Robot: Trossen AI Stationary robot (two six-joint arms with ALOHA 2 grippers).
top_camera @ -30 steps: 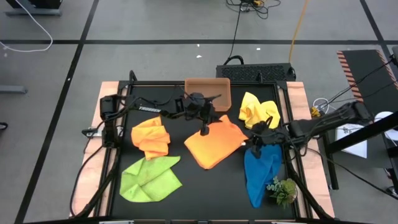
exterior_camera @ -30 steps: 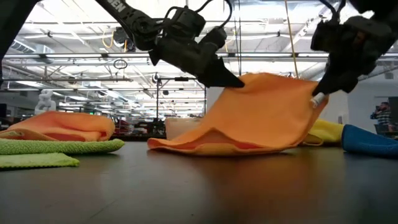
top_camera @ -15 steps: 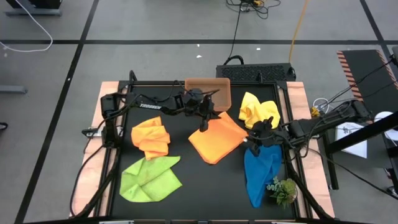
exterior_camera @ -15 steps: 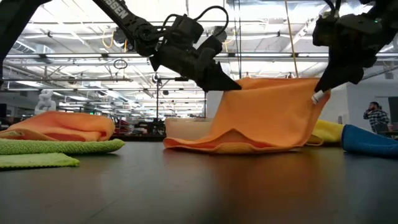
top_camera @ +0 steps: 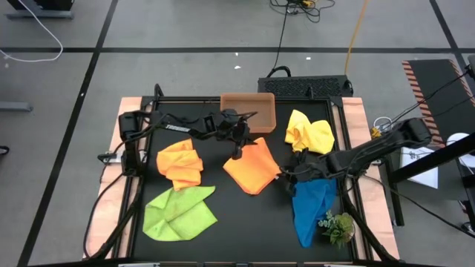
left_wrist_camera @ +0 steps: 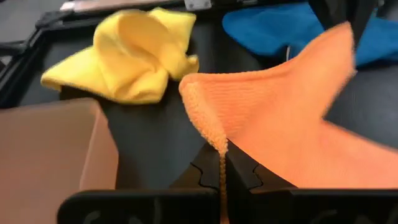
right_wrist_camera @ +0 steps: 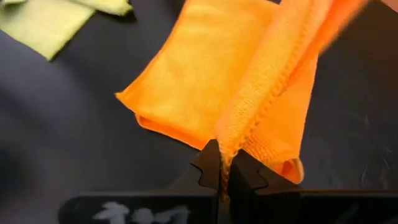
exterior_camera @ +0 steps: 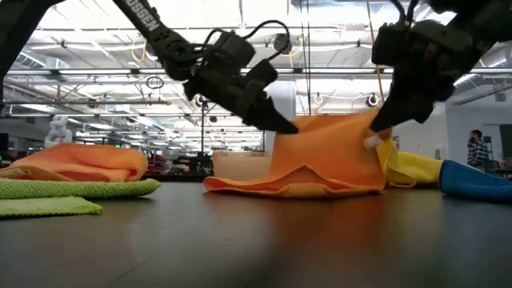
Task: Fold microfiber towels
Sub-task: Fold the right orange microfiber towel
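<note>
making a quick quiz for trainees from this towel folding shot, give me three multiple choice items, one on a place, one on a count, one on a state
1. Where is the tray?
A. far edge of the table, middle
B. near edge, beside the plant
C. under the green towel

2. How many towels are on the table?
A. three
B. five
C. seven

3. What holds the middle orange towel?
A. nothing
B. the left gripper only
C. both grippers, each shut on an edge

Answers:
1 A, it sits at the far rim in the high view.
2 B, two orange, one yellow, one green, one blue.
3 C, the left gripper and right gripper each pinch its hem.
</note>
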